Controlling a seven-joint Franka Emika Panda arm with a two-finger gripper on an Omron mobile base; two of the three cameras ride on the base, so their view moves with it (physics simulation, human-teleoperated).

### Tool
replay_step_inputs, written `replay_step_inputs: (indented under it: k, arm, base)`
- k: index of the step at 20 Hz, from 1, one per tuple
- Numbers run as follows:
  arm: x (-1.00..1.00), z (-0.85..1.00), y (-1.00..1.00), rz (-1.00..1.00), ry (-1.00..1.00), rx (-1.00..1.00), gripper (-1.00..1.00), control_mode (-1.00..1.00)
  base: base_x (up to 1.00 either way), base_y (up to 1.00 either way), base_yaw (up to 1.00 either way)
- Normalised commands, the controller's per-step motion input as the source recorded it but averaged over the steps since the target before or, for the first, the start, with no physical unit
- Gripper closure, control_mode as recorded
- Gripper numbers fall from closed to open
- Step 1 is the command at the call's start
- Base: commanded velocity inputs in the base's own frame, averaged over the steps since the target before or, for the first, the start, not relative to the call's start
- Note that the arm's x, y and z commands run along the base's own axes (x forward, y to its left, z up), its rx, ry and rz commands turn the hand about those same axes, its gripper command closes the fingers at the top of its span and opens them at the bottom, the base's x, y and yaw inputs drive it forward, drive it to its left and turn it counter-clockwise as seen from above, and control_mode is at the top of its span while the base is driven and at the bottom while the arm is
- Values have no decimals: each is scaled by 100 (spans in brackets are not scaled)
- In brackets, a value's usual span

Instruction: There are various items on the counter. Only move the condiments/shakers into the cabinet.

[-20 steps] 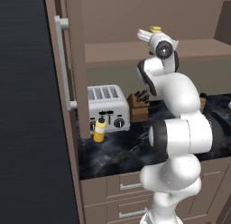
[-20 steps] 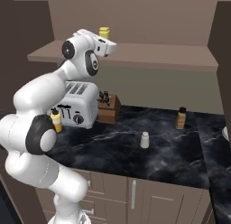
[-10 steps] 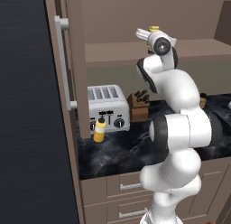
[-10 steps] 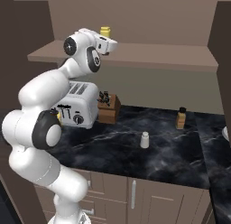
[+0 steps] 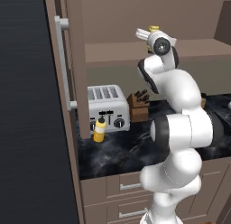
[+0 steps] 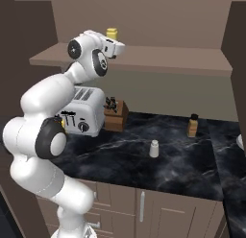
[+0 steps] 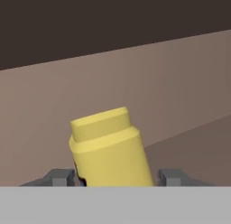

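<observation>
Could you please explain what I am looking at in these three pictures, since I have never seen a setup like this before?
This is a rendered kitchen with a white robot arm on a base that can drive. Two pictures come from cameras on that base, behind the arm to its left and right. The third comes from a camera on the hand, looking along the gripper.

On the black counter stand a silver toaster, a brown knife block, a yellow squeeze bottle, a pale shaker and a squat bottle.

The arm reaches up to the shelf of the open wall cabinet. In the hand view a small yellow bottle sits between the two finger tips, tilted. Whether the fingers grip it, or have already let go, I cannot tell.
</observation>
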Motion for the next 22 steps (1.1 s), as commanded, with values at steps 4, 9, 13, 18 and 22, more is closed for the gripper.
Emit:
replay_step_inputs:
  k: [4, 9, 13, 18, 22]
  arm:
    - [-51, 0, 0, 0, 0, 0, -100, -100]
    - [-89, 0, 0, 0, -3, 0, -100, -100]
    - [-100, 0, 1, -2, -4, 0, -100, -100]
    - [-100, 0, -1, -5, -10, 0, -100, -100]
    - [-100, 3, -39, 0, 2, 12, -100, -100]
  base:
    - [0, 0, 0]
    - [0, 0, 0]
    - [0, 0, 0]
    - [0, 0, 0]
    - [0, 0, 0]
